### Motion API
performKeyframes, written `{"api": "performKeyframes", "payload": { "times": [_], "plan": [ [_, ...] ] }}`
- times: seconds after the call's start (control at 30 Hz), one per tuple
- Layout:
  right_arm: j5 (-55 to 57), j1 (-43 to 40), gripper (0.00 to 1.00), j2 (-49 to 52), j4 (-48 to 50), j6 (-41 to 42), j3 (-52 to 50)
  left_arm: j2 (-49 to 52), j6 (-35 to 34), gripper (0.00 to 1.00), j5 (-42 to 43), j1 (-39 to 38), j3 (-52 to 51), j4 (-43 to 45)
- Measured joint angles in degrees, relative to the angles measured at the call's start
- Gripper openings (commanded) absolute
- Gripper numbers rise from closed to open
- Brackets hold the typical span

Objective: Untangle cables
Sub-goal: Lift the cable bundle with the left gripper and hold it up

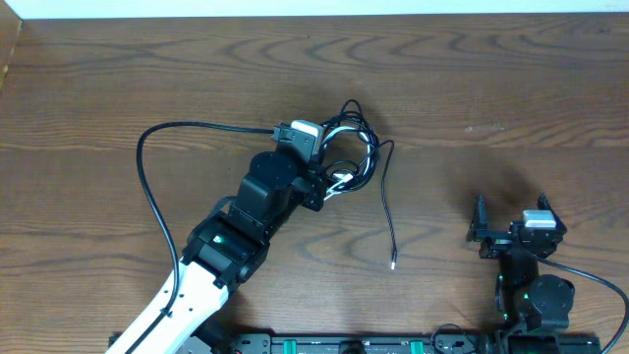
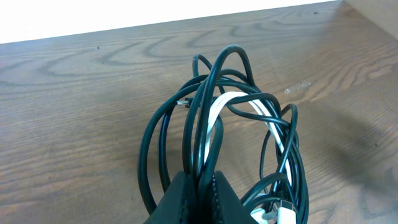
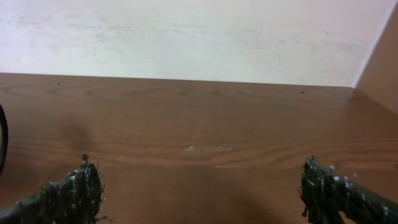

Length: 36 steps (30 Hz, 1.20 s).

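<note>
"What takes up the most room down there?"

"The dark brown wood-grain table [image 1: 98, 79], by a long way. After that it's the white-and-black left arm [image 1: 211, 261], which reaches in from the near edge toward the middle."

"And where are the cables?"

"The tangled bundle of thin black and white cables [image 1: 349, 147] is held up above the table, near its centre, right at the tip of that arm. The left end effector [image 1: 324, 185] is clamped shut on some of the black loops. In its wrist view they rise straight out of the closed fingers [image 2: 180, 199], and the thin white cord [image 2: 219, 107] is threaded through them."

"Is anything in the way?"

"The arm's own thicker black wire [image 1: 147, 187] arcs wide to the left, away from the bundle. One loose black cord tail [image 1: 385, 211] trails toward the near edge and ends in a small plug [image 1: 394, 264]."

"What about the other side?"

"The right end effector [image 1: 511, 218] sits well apart, near the right front edge. Its jaws are spread wide and it's holding nothing."
</note>
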Motion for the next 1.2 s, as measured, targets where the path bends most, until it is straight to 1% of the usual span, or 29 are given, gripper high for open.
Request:
{"api": "performKeyframes", "payload": {
  "times": [0.37,1.2],
  "plan": [
    [0.0,0.0,0.99,0.0,0.0,0.0,0.0,0.0,0.0,0.07,0.0,0.0,0.0,-1.9],
    [0.0,0.0,0.99,0.0,0.0,0.0,0.0,0.0,0.0,0.08,0.0,0.0,0.0,-2.2]
  ]
}}
